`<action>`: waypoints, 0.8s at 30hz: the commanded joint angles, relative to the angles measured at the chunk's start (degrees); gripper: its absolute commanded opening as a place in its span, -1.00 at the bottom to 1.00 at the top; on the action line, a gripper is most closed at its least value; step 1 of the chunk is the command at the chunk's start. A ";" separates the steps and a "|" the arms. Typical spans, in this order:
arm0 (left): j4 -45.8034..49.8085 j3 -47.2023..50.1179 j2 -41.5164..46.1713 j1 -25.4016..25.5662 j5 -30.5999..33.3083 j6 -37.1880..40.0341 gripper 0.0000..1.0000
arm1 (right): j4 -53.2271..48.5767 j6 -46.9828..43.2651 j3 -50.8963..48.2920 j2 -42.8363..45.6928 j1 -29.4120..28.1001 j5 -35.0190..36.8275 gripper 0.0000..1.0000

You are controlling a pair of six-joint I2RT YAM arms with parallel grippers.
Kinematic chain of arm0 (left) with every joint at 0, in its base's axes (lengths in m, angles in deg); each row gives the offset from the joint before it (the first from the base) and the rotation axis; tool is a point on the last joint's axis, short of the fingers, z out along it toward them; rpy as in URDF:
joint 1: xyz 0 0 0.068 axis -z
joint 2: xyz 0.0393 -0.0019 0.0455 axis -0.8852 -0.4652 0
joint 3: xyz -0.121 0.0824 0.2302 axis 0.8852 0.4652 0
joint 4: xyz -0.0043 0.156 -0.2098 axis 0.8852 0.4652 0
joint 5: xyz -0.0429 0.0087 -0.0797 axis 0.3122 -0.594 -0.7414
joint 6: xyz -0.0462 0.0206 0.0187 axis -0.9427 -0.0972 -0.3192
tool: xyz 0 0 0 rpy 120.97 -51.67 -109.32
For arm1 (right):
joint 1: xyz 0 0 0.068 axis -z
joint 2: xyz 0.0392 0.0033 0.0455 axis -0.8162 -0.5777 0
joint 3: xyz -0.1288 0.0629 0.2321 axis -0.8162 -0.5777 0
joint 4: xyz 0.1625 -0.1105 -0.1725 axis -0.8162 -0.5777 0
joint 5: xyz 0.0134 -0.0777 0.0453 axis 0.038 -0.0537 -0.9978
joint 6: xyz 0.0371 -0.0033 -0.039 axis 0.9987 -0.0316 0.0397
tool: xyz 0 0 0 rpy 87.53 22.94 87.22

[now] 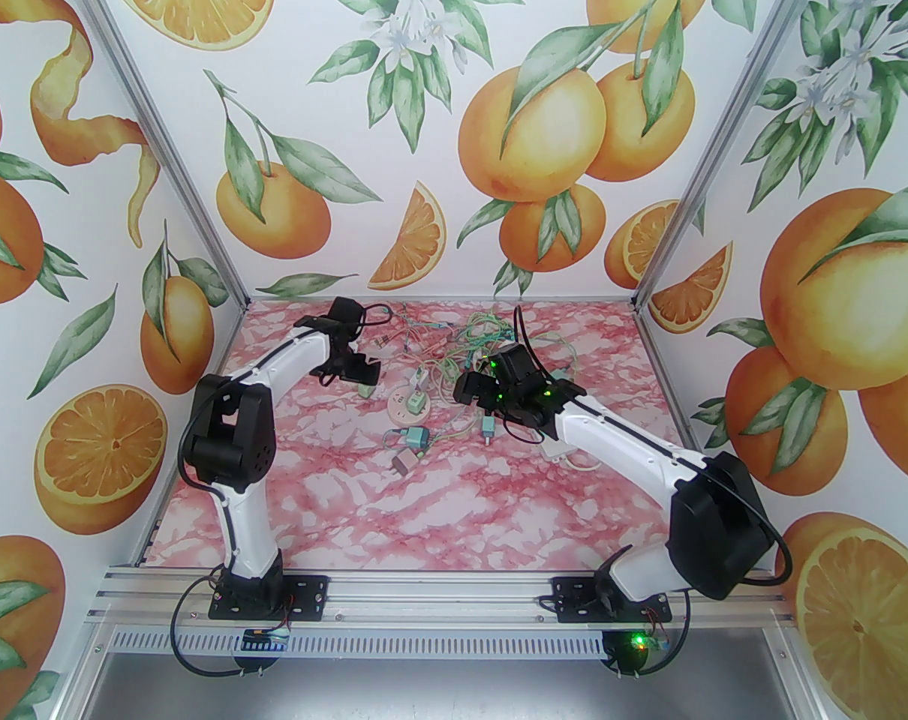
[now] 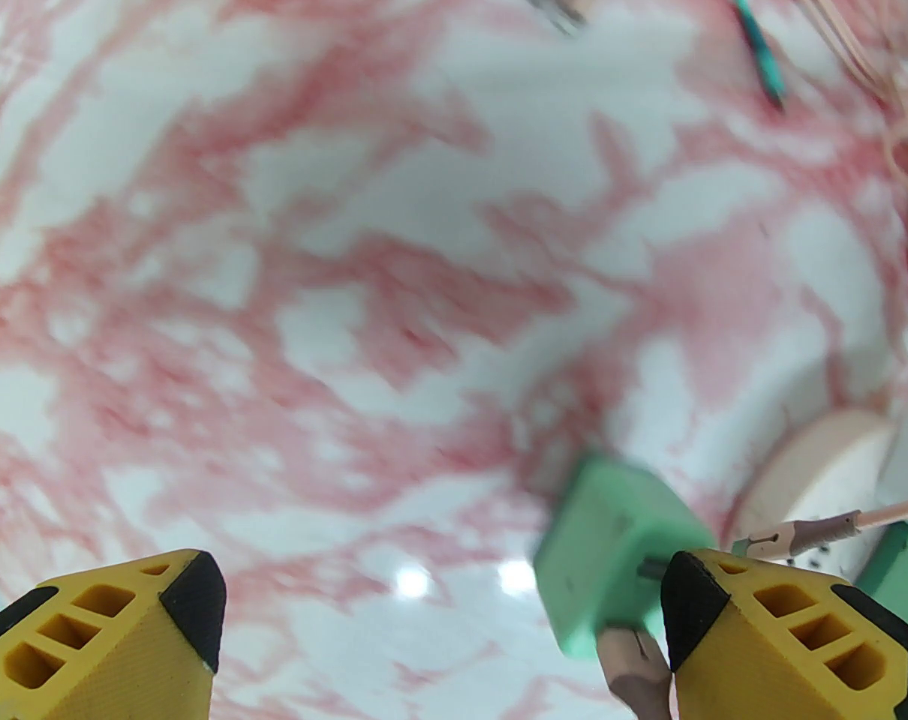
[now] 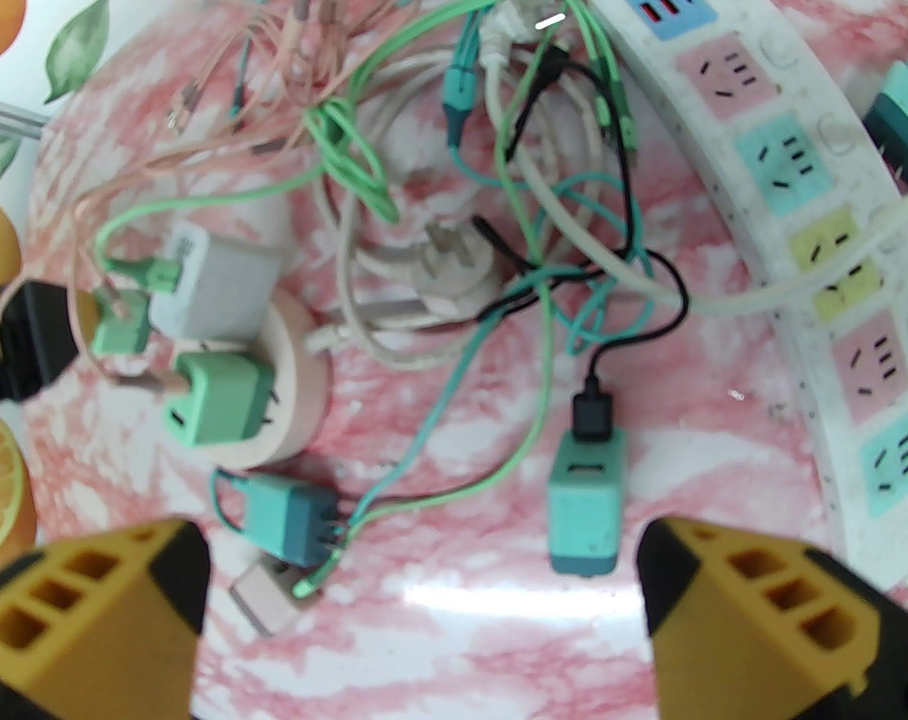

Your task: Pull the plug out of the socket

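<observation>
Left gripper [image 2: 443, 604] wide, empty | right gripper [image 3: 424, 574] wide, empty | we judge mint-green cube plug [image 2: 619, 552], lower right, already off round beige socket [image 2: 822, 469] | white cube charger [image 3: 214, 282] seemingly left on it

No text is legible; the faint print on the white charger [image 3: 214, 282] is too blurred.

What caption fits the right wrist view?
Open right gripper hovers over tangled cables, loose chargers and a pastel power strip.
</observation>
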 commanded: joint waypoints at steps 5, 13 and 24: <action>4.70 -14.34 -10.56 -2.34 3.71 5.16 1.00 | 0.32 -0.22 -0.43 0.88 -0.25 -0.10 1.00; 4.51 -10.51 -11.69 -0.78 1.82 5.30 0.97 | 0.64 0.58 -2.54 2.30 -0.27 0.60 1.00; 0.79 5.82 -1.86 1.97 -1.88 3.38 0.95 | 1.83 0.94 -2.32 0.72 -0.31 -0.97 1.00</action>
